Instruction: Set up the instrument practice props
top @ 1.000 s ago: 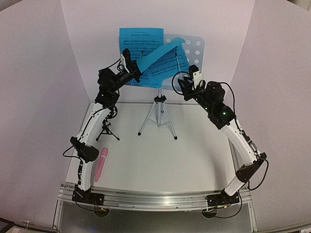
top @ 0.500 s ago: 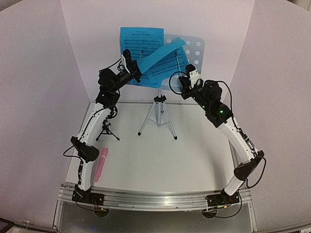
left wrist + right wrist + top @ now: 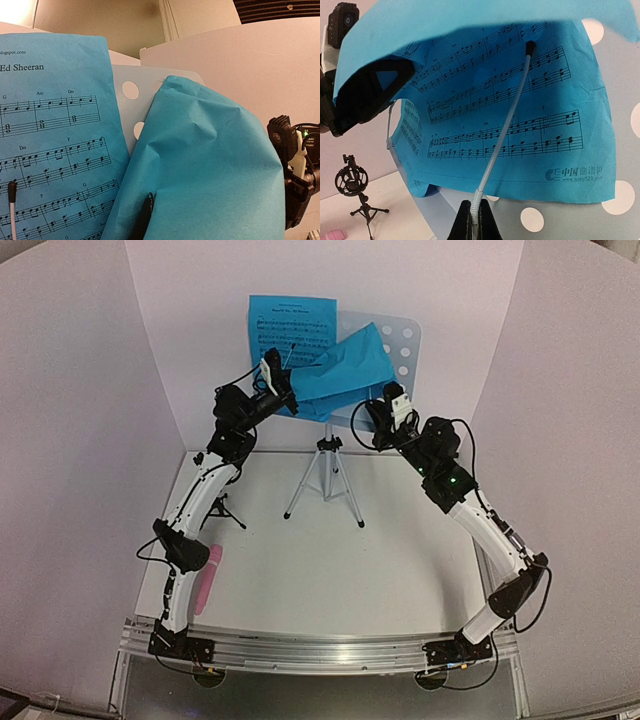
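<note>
The pale-blue perforated music stand [image 3: 406, 341] stands on its silver tripod [image 3: 325, 476] at the back. One bright-blue sheet-music page [image 3: 291, 324] lies flat on its left half. The second page [image 3: 348, 370] is folded over, blank back outward. My left gripper [image 3: 278, 388] is shut on this page's edge; one black finger [image 3: 144, 215] shows in the fold. My right gripper [image 3: 473, 222] is shut on the stand's white spring retainer arm [image 3: 506, 122], in front of the page's printed side [image 3: 530, 150]. The pink microphone [image 3: 207, 580] lies at the front left. The black mic stand [image 3: 220, 508] stands behind it.
White walls enclose the table on three sides. The mic stand with its ring mount [image 3: 351, 181] also shows in the right wrist view, low on the left. A second retainer arm [image 3: 12, 212] rests on the left page. The aluminium rail [image 3: 320, 650] runs along the near edge.
My left gripper has moved right and slightly down with the page's edge, and the page now droops folded over with its back showing. My right gripper has shifted slightly left along the stand.
</note>
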Motion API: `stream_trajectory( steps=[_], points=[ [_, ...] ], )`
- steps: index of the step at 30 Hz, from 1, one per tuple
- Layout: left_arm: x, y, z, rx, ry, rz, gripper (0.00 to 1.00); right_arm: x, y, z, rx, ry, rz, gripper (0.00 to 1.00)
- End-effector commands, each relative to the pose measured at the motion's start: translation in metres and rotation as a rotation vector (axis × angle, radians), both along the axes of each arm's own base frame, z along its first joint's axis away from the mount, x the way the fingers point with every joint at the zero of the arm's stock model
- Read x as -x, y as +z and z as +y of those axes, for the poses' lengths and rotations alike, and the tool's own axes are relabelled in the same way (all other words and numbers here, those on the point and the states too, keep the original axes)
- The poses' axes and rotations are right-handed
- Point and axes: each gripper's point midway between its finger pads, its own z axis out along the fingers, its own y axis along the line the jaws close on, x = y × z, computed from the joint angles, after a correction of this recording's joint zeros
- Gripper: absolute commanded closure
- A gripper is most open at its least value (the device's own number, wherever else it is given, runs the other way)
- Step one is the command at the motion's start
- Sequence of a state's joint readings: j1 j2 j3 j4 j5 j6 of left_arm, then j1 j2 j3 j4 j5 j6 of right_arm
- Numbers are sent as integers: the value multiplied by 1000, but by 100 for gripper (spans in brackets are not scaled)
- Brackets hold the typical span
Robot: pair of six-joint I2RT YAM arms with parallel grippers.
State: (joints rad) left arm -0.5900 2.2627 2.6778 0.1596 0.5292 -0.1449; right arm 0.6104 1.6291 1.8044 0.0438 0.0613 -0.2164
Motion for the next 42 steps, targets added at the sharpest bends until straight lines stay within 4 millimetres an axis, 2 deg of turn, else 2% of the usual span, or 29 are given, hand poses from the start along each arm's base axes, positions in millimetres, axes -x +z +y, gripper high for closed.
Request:
stream_trajectory(
  steps=[1,6,10,15,21,24,32,36,42],
  points=[
    [22,30,10,56,-2,-93,100,23,19,15,-31,129,-59,100],
    [30,36,12,56,-20,-95,100,26,22,9,-39,139,-63,100],
    [40,28,4,1,-96,-36,100,28,26,6,-44,140,-67,100],
    [35,20,3,-19,-108,74,100,25,19,2,-34,129,-55,100],
    [27,30,25,52,-136,226,100,25,12,-2,-18,156,-45,100],
    [29,36,28,82,-152,255,100,27,11,-2,-11,166,-45,100],
    [40,33,22,34,-186,219,100,29,8,0,0,188,-38,100],
    [36,26,21,8,-160,233,100,25,4,-1,5,206,-25,100],
    [51,57,35,75,-141,120,100,23,1,-4,5,277,25,100]
  ],
)
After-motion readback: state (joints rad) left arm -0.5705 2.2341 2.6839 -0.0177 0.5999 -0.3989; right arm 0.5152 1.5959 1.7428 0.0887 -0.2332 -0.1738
